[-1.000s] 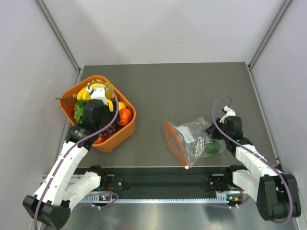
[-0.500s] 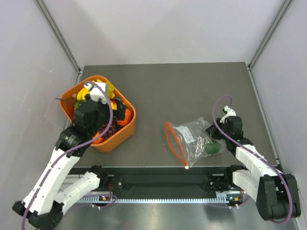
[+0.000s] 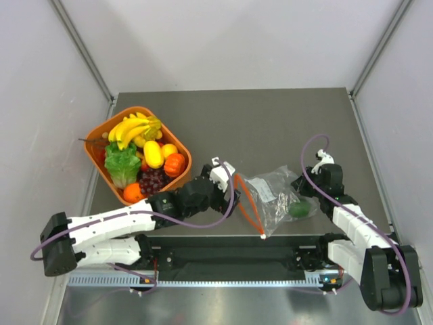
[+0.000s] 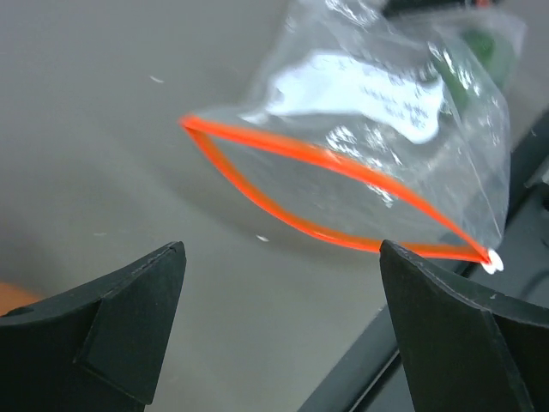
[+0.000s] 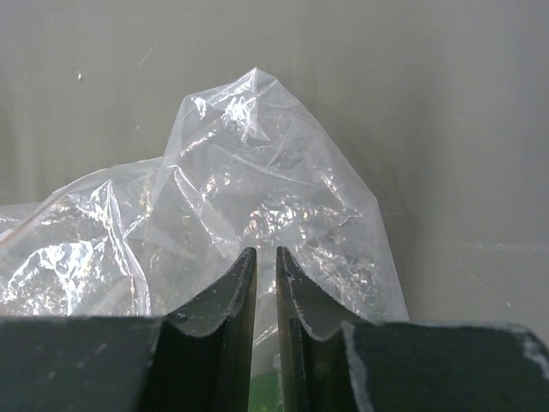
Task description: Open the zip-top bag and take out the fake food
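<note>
Item 1, zip-top bag (image 3: pixel 277 196): I see it lying on the grey table (image 3: pixel 270 122), right of centre in the overhead view. It is clear and crinkled. Its orange-red zip strip (image 4: pixel 300 154) gapes in a long loop, so the mouth stands open towards the left of the frame. A small white slider tab (image 4: pixel 491 262) sits at the near end of the strip.

Item 2, label (image 4: pixel 360 86): a white patch on the bag with lines of print; I cannot read them.

Item 3, green fruit (image 3: pixel 300 210): inside the bag, at its lower right end.

Item 4, left gripper (image 4: pixel 279 257): jaws spread wide with nothing between them, facing the open mouth just left of the bag.

Item 5, right gripper (image 5: pixel 266 257): jaws almost together, holding nothing, just above the bag's right end.

Item 6, orange basket (image 3: pixel 188 166): left of the frame, well apart from the bag. It holds a banana bunch (image 3: pixel 132 128), lettuce (image 3: pixel 122 164), dark grapes (image 3: pixel 152 181) and an orange round fruit (image 3: pixel 133 191).
</note>
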You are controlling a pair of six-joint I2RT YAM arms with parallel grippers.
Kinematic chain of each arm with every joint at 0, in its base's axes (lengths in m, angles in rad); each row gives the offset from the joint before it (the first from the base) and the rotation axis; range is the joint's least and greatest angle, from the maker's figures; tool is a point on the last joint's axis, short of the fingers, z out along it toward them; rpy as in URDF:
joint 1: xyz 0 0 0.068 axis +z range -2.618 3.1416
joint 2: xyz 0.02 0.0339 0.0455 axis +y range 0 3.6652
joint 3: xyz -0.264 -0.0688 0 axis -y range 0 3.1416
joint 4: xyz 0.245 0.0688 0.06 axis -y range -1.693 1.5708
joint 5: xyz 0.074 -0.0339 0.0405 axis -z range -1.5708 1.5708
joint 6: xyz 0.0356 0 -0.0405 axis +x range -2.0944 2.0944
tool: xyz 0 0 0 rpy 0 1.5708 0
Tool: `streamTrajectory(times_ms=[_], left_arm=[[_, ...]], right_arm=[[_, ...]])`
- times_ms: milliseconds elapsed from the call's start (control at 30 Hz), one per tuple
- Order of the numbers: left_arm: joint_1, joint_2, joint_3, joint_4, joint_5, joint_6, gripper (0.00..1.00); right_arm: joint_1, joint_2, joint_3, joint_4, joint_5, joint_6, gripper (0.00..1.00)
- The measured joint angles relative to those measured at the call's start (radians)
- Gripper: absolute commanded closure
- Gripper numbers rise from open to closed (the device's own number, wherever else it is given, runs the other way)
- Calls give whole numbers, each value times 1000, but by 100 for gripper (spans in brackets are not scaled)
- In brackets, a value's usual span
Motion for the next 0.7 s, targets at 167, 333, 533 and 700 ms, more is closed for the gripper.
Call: streamTrajectory(times_ms=[167,333,533,700], left_arm=[[-6,60,-145,172,130,-31,3],[-20,164,-153,299,187,-44,8],[-27,307,-142,396,198,-44,23],[-27,417,-113,439,197,-36,28]], right_arm=[[0,1,0,5,-8,0,85],[-1,1,0,5,-14,0,85],[-2,11,0,6,-15,0,85],[-5,12,0,5,-16,-1,75]])
